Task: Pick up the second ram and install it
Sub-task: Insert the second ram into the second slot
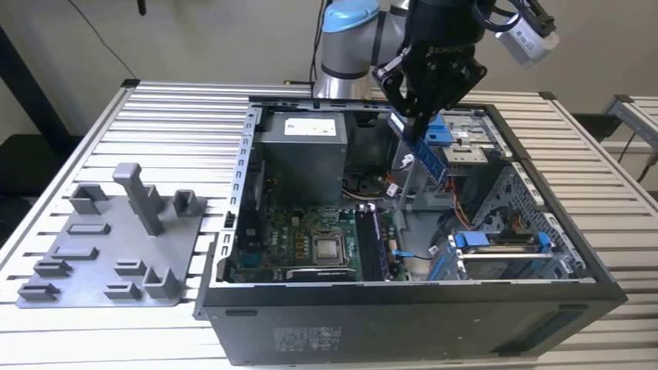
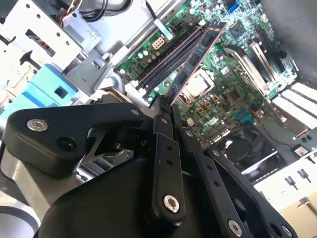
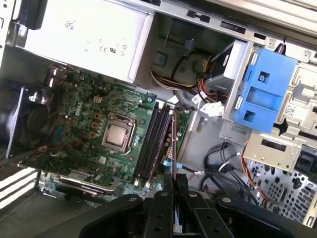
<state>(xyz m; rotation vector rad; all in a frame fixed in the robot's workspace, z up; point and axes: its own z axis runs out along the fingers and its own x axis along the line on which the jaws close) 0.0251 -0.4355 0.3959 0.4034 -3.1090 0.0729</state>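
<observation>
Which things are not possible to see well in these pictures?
- Second wrist view: the gripper covers the held end of the second ram.
- First wrist view: it stands edge-on, so its chips are hidden.
- Exterior view: the memory slots are too small to tell whether any is filled.

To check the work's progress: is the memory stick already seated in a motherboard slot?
No, in the exterior view the gripper holds the memory stick in the air above the open computer case.
</observation>
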